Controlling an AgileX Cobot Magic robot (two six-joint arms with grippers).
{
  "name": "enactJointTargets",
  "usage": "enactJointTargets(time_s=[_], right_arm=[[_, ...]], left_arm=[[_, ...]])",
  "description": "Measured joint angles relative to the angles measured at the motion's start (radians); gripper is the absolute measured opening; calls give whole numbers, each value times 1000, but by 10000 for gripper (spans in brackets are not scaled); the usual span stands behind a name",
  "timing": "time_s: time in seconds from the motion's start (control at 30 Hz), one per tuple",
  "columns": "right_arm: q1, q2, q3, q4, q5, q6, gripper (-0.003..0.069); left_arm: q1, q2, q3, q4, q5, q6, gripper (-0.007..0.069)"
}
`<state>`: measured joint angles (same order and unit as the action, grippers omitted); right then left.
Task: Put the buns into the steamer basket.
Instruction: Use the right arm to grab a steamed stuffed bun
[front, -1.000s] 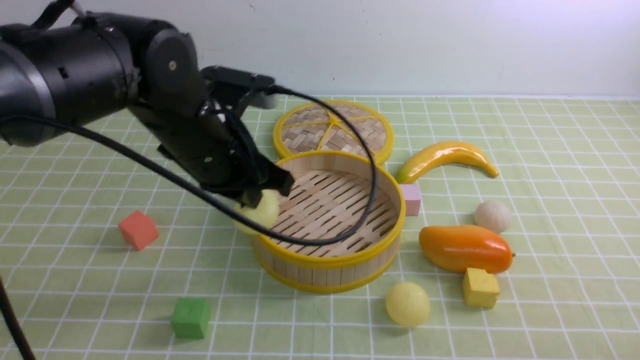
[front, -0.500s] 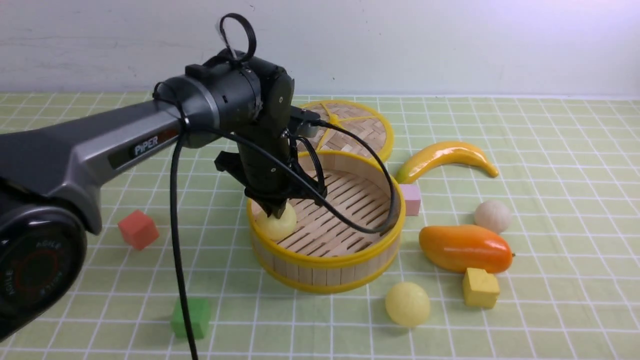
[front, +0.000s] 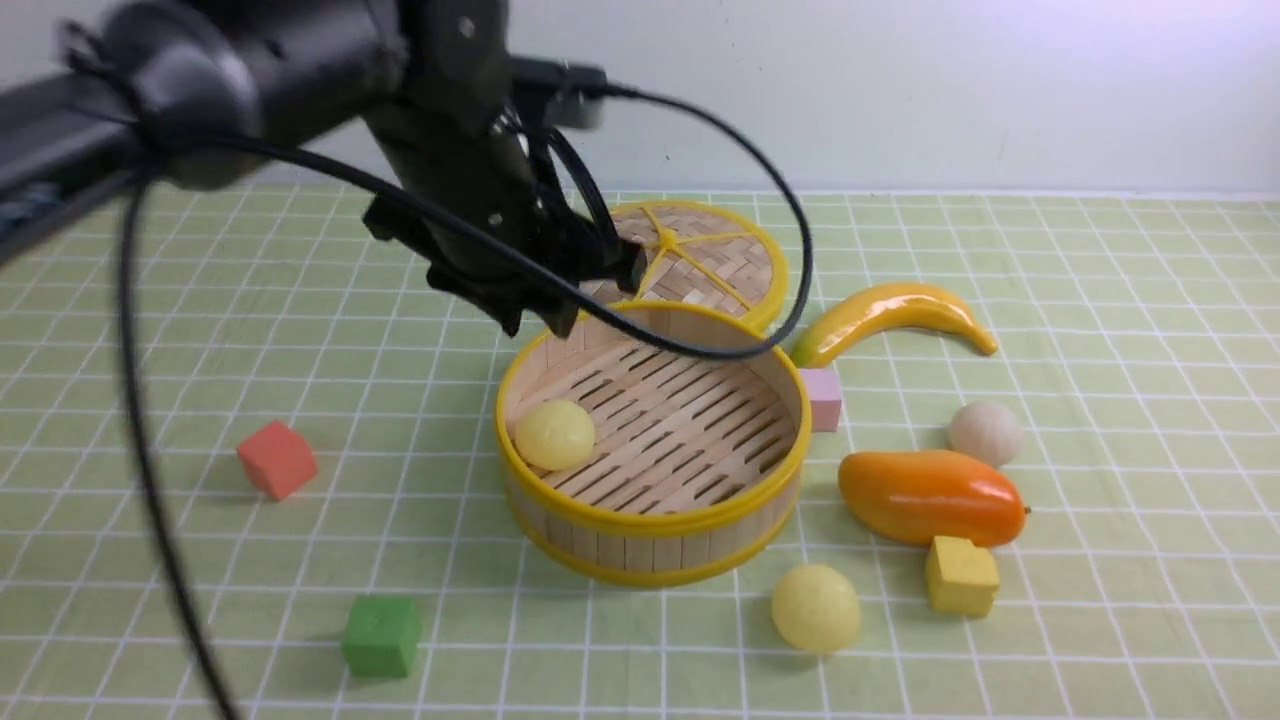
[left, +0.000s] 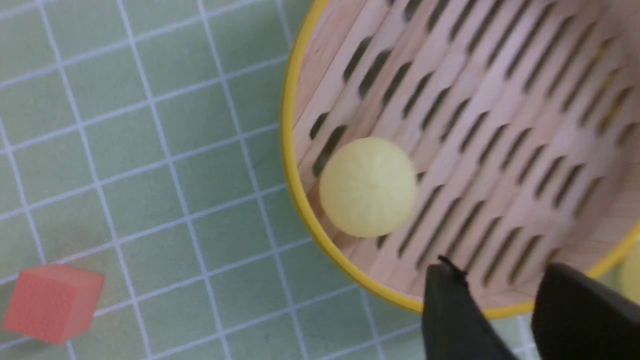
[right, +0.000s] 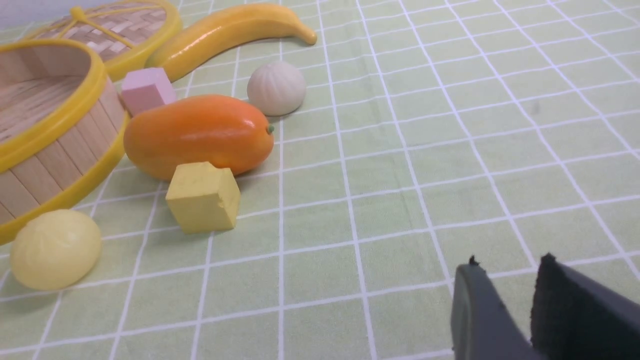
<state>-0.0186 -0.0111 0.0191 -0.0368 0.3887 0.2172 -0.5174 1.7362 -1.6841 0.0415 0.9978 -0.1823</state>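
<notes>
The steamer basket (front: 655, 520) stands mid-table. One pale yellow bun (front: 554, 434) lies free on its slatted floor, against the left wall; the left wrist view shows this bun (left: 367, 186) inside the rim (left: 290, 150). My left gripper (front: 575, 300) hangs above the basket's back-left rim, open and empty (left: 500, 272). A second yellow bun (front: 815, 607) rests in front of the basket. The off-white pleated bun (front: 985, 432) sits to the right. My right gripper (right: 510, 265) is open over bare cloth, well apart from that yellow bun (right: 55, 248) and the pleated bun (right: 276, 88).
The woven lid (front: 665, 255) lies behind the basket, with a banana (front: 890, 315) to its right. A pink cube (front: 822, 398) touches the basket's right side. An orange mango (front: 930, 497) and a yellow cube (front: 960, 575) sit between the outer buns. Red (front: 276, 459) and green (front: 381, 635) cubes lie left.
My left gripper carried the yellow bun over the rim, opened and let it go on the basket floor. It then rose and drew back towards the lid.
</notes>
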Motion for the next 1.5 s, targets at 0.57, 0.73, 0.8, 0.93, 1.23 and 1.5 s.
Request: enactJointTargets(time_s=[0.57,0.73,0.8,0.93,1.23,1.5], right_arm=[[0,0,0,1,0,0,190],[0,0,0,0,0,0,197],[0,0,0,-5,-11,2,200],[0,0,9,111,-97,98,205],[24,8,-45,412,-233,288,212],[201,601,-614,291,473,-32,212]], left_arm=[[-78,-1031,1318,-212,-1047,1,-13],[-78,-1152,1439,-218,-1159,1,-13],[-78,-1180,1467,-219,-1159,1,-13],[-78,-1199,1500,-219,-1130,1,-13],[-78,-1199,1506,-221,-1025,1,-13],[-78,-1199,1506,-221,-998,1,-13]])
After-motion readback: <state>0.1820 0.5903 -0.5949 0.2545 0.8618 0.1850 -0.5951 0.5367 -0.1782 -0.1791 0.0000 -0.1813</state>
